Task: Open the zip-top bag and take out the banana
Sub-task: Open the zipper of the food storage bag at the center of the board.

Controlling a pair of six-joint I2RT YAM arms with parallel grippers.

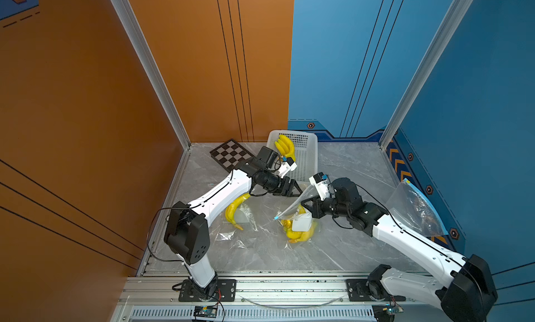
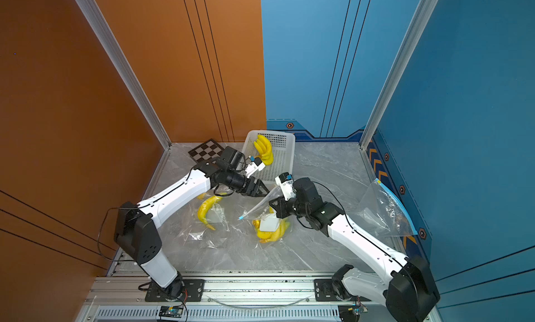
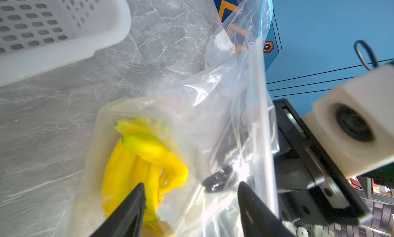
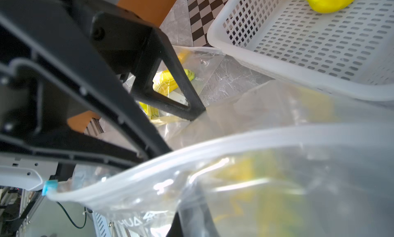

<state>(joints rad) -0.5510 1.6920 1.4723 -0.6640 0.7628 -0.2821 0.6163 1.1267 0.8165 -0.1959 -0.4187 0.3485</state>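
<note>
The right gripper (image 1: 303, 202) pinches the rim of the zip-top bag (image 1: 289, 210), just in front of the basket (image 1: 307, 158), banana (image 1: 301, 233) inside. The left gripper (image 1: 297, 190), partly open and empty, should catch only 1 layer, the opposite lip, then pull gently.

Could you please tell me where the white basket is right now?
In both top views the white basket sits at the back of the table, near the middle, beside the checkerboard, with a yellow banana bunch lying inside it.

The clear zip-top bag (image 1: 291, 205) hangs tilted, its zip edge pinched in the right gripper (image 1: 303, 203). The yellow banana bunch (image 1: 301, 234) sags inside, below that claw.
</note>
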